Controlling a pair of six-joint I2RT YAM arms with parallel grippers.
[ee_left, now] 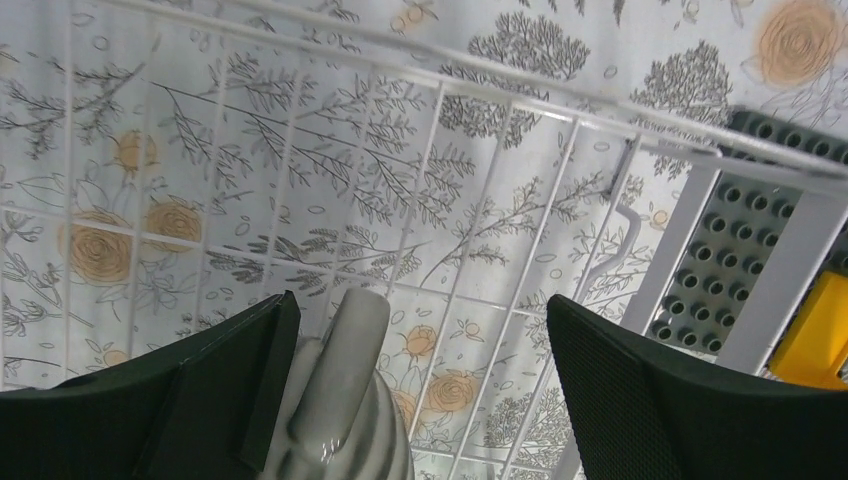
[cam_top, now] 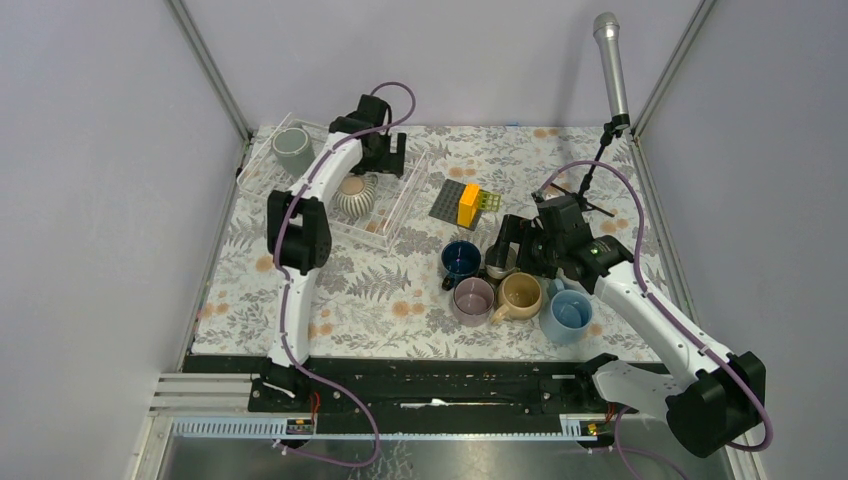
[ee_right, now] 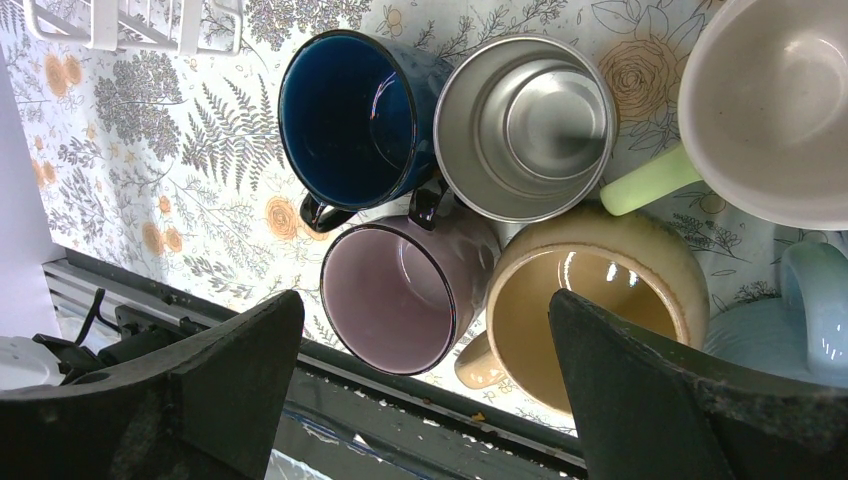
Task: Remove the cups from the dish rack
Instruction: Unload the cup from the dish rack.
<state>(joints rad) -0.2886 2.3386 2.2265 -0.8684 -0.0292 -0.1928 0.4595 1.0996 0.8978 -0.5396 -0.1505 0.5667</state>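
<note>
At the far left of the flower-patterned tablecloth [cam_top: 350,300], the shallow clear wire dish rack [cam_top: 397,212] holds two cups: a ribbed grey-white mug [cam_top: 355,196] near its middle and a plain grey mug [cam_top: 293,150] at its far left end. Over the ribbed mug's right side hangs the left gripper [cam_top: 386,152], jaws spread wide and empty. In the wrist view the mug's glossy handle [ee_left: 355,335] stands just inside the left finger [ee_left: 200,390], touching or nearly so, with bare rack wire under the rest of the gap. This looks like the reach for that mug. A sound grasp would call for shifting left so the handle or wall sits squarely between both fingers before closing, then lifting straight up until the mug clears the rack's side bars. Six cups appear unloaded, packed together at the near right with several touching: a navy mug [ee_right: 350,115], a steel mug [ee_right: 525,125], a mauve mug [ee_right: 400,300], a tan mug [ee_right: 590,310], a white-lined mug with a pale green handle [ee_right: 780,100] and a light blue mug [ee_right: 820,310]. Above them hovers the right gripper [cam_top: 505,248], jaws wide, holding nothing. Just right of the rack lie a dark grey studded plate [cam_top: 448,200] and a yellow block [cam_top: 468,205], so a carry would best pass on their near side, where the cloth between rack and cluster looks open.
</note>
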